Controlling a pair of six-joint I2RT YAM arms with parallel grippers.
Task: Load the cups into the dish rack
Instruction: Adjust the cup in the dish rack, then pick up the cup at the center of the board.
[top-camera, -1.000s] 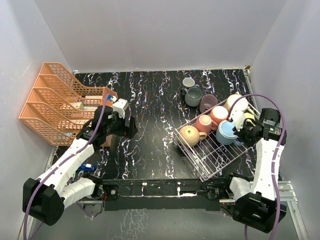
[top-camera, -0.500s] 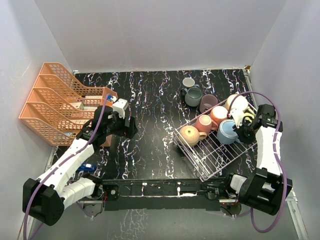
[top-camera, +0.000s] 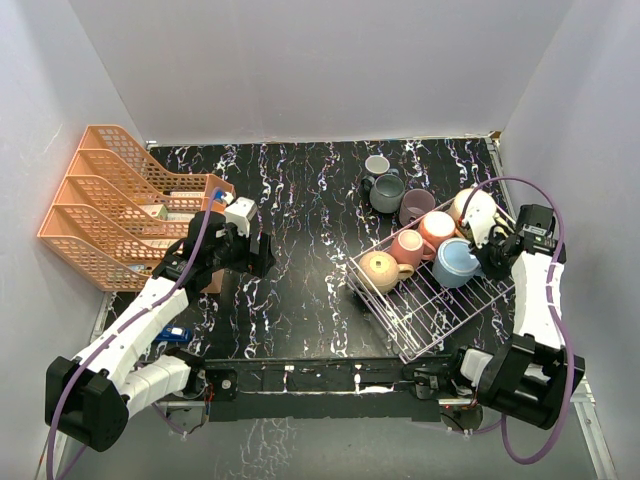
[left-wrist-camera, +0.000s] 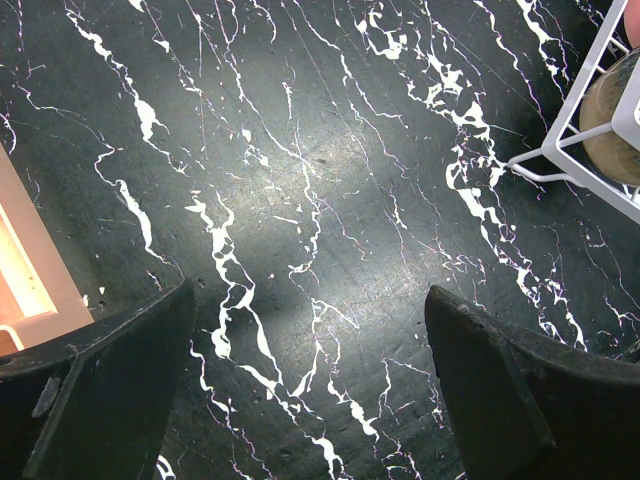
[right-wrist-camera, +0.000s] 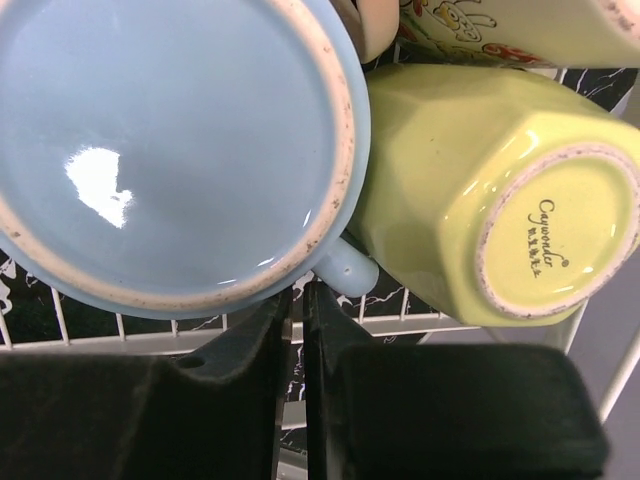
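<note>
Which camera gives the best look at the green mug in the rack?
The right wrist view: the green mug appears close up, upside down, stamped base facing the camera, beside the blue mug. In the top view the right arm mostly hides it; the left wrist view misses it.

At right of black marbled tabletop (top-camera: 300, 200), white wire-grid dish rack (top-camera: 440, 305). Inside, toward far side: tan ceramic mug (top-camera: 380, 270), pink ceramic mug (top-camera: 408, 246), blue ceramic mug (top-camera: 455, 263). Behind rack, on tabletop: grey-teal ceramic mug (top-camera: 387, 193), mauve ceramic mug (top-camera: 415, 206). At far left, orange plastic tiered organizer (top-camera: 100, 215).
</note>
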